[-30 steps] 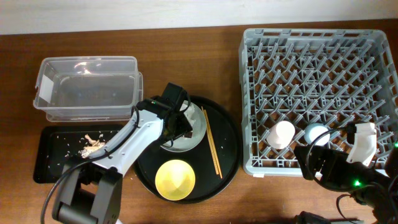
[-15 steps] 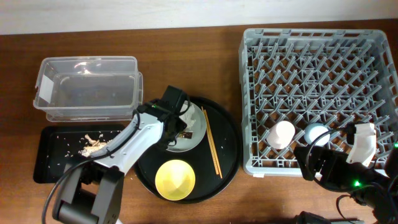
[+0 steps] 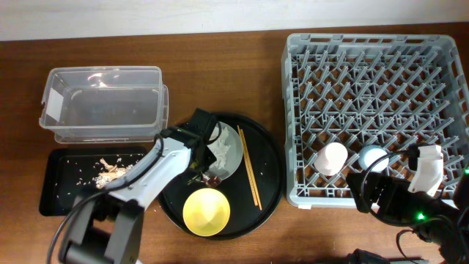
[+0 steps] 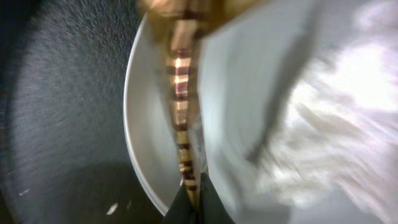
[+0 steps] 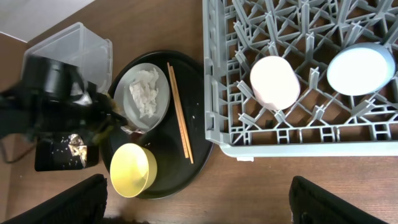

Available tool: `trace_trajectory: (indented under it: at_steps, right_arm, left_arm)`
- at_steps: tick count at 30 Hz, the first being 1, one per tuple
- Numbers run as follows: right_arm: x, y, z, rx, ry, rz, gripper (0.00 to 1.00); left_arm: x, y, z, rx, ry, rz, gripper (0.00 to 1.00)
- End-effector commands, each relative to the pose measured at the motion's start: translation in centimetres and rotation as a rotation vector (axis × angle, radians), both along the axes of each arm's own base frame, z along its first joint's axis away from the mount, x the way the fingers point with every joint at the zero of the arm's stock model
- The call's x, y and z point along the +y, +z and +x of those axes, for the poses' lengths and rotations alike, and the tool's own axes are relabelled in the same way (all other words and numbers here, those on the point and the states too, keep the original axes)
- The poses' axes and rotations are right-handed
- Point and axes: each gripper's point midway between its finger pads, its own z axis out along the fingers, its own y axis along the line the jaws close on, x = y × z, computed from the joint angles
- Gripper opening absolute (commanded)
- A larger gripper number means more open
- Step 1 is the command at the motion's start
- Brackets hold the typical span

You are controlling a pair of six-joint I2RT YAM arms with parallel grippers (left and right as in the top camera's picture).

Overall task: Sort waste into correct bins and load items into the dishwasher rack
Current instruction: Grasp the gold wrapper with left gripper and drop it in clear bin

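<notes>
Left tool (image 4: 191, 201) pinches the brown-and-gold wrapper (image 4: 180, 93) at the near rim of the grey-green plate (image 4: 144, 149), beside the white tissue (image 4: 329, 124). Recommended: lift vertically clear of the tissue, then carry far-left to the clear tub (image 3: 102, 110).

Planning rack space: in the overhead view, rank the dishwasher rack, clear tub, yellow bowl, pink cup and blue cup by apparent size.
1. Dishwasher rack
2. Clear tub
3. Yellow bowl
4. Pink cup and blue cup look about alike.

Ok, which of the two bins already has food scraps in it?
The shallow black tray, in front of the clear tub: beige scraps lie in it. The tub shows none.
</notes>
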Motion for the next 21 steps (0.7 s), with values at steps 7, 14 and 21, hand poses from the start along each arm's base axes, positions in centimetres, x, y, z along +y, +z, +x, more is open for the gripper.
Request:
trace_trajectory:
  at_steps: [7,14,21]
  right_arm:
    - [0.1,0.2,0.0,-0.006,0.005,0.000,0.93]
    - [0.1,0.2,0.0,-0.006,0.004,0.000,0.93]
    - [0.1,0.1,-0.1,0.001,0.004,0.004,0.93]
  left_arm:
    - [3.3,14.4,5.0,-0.401,-0.178,0.102,0.01]
    - [13.5,15.8,12.0,-0.574,0.072,0.030,0.00]
    - [15.9,12.8,17.5,-0.623,0.037,-0.027,0.67]
